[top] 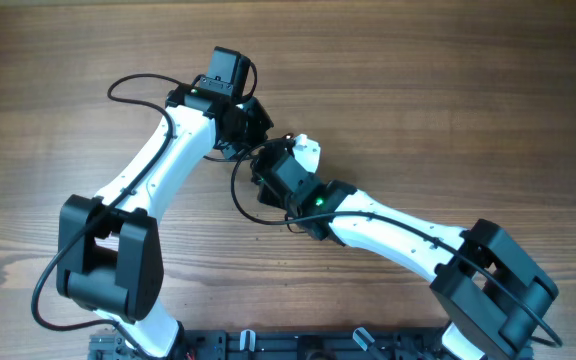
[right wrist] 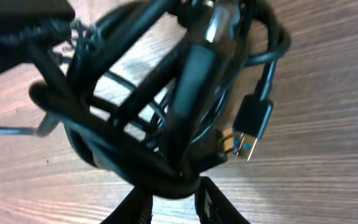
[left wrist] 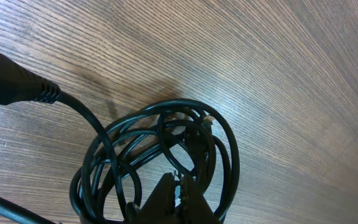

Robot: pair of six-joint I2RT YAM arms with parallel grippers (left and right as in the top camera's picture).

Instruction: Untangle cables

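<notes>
The cables (left wrist: pixel 166 104) are a coil of thin black cords over the wooden table, and a thick ribbed plug end (left wrist: pixel 23 87) leads in from the left. My left gripper (left wrist: pixel 179 178) is shut at the coil's near side, with strands looped round its fingers. In the right wrist view the cables (right wrist: pixel 191 81) fill the frame as a dark bunch, and a blue-tongued USB plug (right wrist: pixel 248 127) hangs at the right. My right gripper (right wrist: pixel 173 186) is closing on the bunch's lowest loop. From overhead, the left gripper (top: pixel 251 128) and right gripper (top: pixel 265 160) meet mid-table, hiding the knot. One loop (top: pixel 240 197) trails below.
Bare wooden table (top: pixel 448 90) lies on every side of the two grippers. The left arm's base (top: pixel 210 343) and the right arm's base (top: pixel 493 285) stand near the front edge, with a black rail (top: pixel 298 345) between them. A thin black wire (top: pixel 128 82) arcs beside the left arm.
</notes>
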